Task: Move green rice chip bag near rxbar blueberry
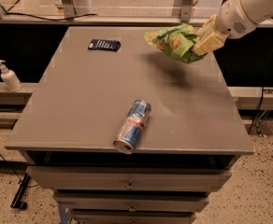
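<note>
The green rice chip bag hangs in the air above the far right part of the grey table, casting a shadow below it. My gripper is shut on the bag's right end and comes in from the upper right. The rxbar blueberry, a small dark navy wrapper, lies flat at the far left-centre of the table, to the left of the bag with a gap between them.
A blue-and-silver drink can lies on its side near the table's front edge. A white pump bottle stands on a ledge to the left. Drawers sit under the tabletop. A railing runs behind the table.
</note>
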You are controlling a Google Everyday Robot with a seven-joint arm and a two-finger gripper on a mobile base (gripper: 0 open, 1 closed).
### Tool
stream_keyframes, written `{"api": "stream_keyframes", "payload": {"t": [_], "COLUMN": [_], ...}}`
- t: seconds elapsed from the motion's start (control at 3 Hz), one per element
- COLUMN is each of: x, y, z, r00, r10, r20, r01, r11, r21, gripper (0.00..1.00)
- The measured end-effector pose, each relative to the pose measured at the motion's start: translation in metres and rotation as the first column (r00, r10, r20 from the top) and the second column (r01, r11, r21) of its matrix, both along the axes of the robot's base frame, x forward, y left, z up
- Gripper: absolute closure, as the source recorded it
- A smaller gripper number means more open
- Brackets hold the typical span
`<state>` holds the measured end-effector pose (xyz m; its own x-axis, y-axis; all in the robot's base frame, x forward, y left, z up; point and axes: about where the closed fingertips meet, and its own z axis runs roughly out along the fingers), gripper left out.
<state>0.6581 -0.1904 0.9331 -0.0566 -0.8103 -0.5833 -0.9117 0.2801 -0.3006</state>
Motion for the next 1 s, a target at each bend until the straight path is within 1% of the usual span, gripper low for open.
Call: {"api": "stream_keyframes", "payload": {"t": [0.33, 0.67, 1.0], "x": [0.027, 0.076, 0.111], "y": [0.022, 0.046, 0.076], "z": [-0.008, -0.008, -0.005], "r00": [0.9984, 0.9867, 0.9748], "r10": [-0.005, -0.045, -0.051], "r20": [0.056, 0.156, 0.217], "r01": [0.006, 0.048, 0.06], "r11": [1.0, 0.999, 0.998], "r21": [-0.005, -0.019, -0.035], "gripper": [1.0, 1.0, 1.0]}}
